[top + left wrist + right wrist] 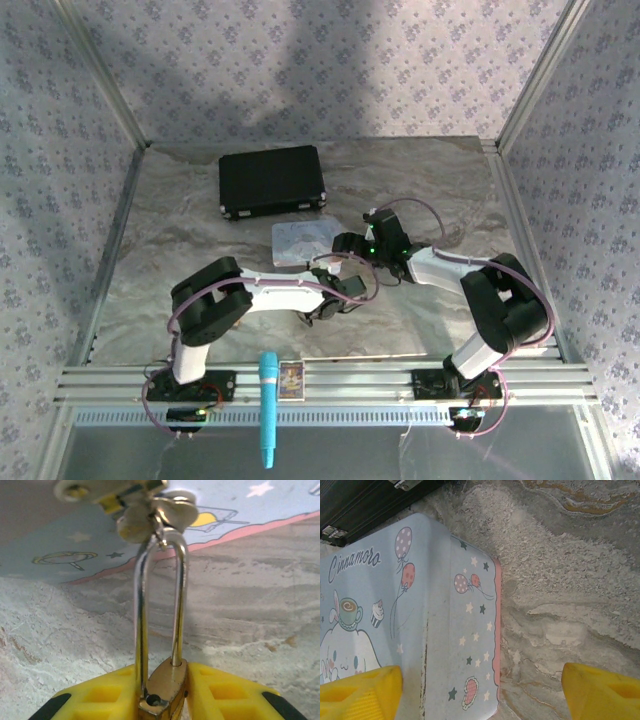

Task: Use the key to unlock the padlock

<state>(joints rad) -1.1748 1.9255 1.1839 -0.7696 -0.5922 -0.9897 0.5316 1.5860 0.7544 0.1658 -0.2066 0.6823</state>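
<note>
The key (160,512) is hard to read: blurred silvery metal hanging at the top of the shackle (180,595), cut off by the upper edge of the left wrist view, so I cannot tell whether it is one key or several. The padlock (162,695) is cropped at the bottom edge. One shackle leg enters the brass body. The other runs down beside it near a small dark hole, and whether it is seated or free cannot be told. From above, the two wrists crowd together at mid-tabletop and cover the lock. The left tool (162,680) is narrow, its yellow fingers (100,695) closed on either side of the padlock's body, with the shackle pointing away toward the pale blue tin (445,605). The right tool (480,695) stands wide, holding nothing, one yellow finger over the tin's printed lid and the other over bare marbled tabletop (430,180). The tin lies just in front of a black case (272,182), which is clipped at the corner of the right wrist view. On the near rail rest a teal stick-shaped object (268,405) and, just beside it, a small printed card (291,378). Count: two arms, two tools, one padlock, one tin, one case, one teal object, one card.
</note>
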